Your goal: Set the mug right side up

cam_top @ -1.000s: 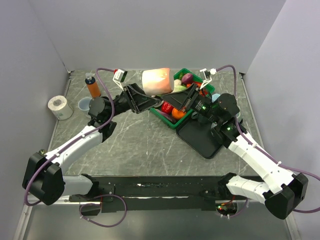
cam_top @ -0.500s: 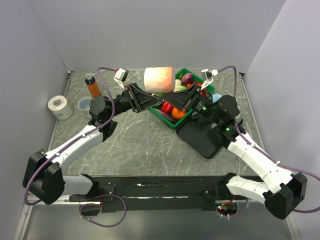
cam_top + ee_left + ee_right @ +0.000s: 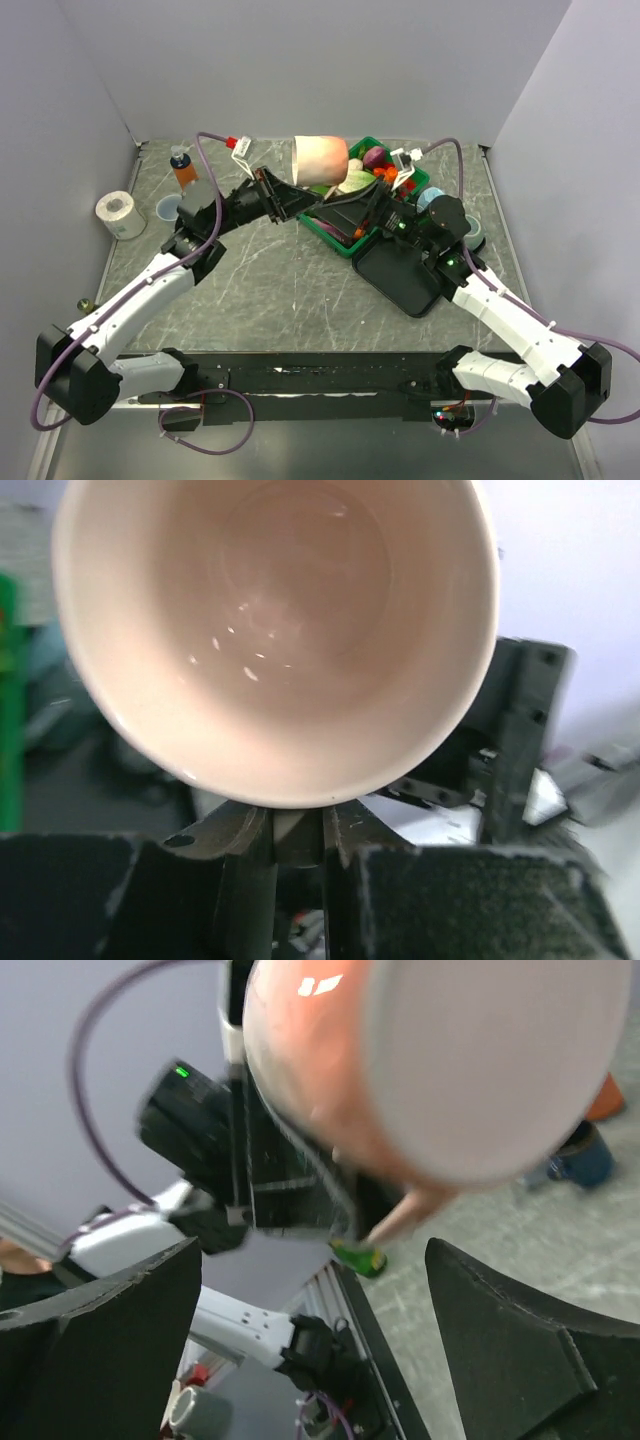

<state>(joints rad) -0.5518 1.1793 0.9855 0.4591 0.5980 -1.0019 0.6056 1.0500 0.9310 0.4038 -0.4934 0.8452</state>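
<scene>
The mug point(image 3: 320, 160) is hanging in the air over the table point(image 3: 270, 290), toward 12 o'clock, with its mouth facing the left wrist camera and its base facing the right one. The left gripper point(image 3: 297, 830) is clenching the mug's handle from 7 o'clock. The right gripper point(image 3: 310, 1250) is standing released and spread wide at the mug's 5 o'clock. A green basket point(image 3: 375, 143) is sitting at the mug's 3 o'clock.
</scene>
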